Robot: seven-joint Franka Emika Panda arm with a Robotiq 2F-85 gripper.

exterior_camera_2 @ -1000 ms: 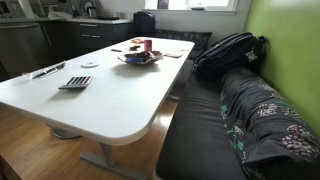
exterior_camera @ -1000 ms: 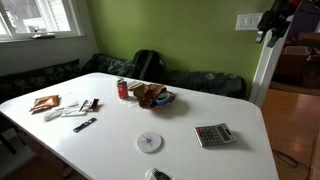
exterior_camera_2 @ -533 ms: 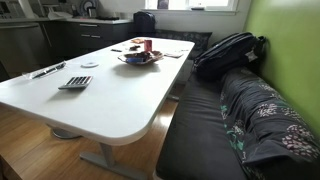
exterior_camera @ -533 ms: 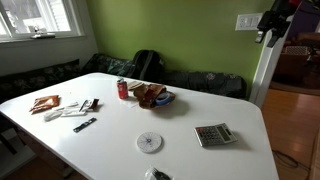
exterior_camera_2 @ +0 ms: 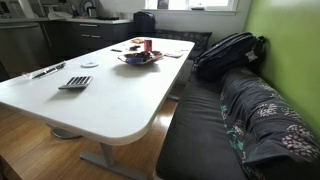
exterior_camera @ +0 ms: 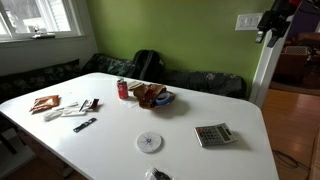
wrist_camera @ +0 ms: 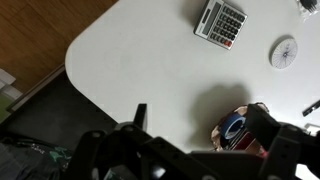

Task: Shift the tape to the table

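Nothing differs from earlier frames; arm idle | black claw [wrist_camera: 203, 125] spread wide, empty | small blue ring-shaped tape roll [wrist_camera: 235, 128] inside cluttered bowl [exterior_camera: 152, 97] near large white glossy table's [wrist_camera: 130, 60] bench-side edge | transfer unstarted

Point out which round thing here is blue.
The tape, a blue ring low in the wrist view; the disc is white, lying flat on the bare table.

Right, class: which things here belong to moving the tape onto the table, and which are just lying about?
Job in hand: blue tape, white table.
Lying about: calculator, white disc, red can, backpack.
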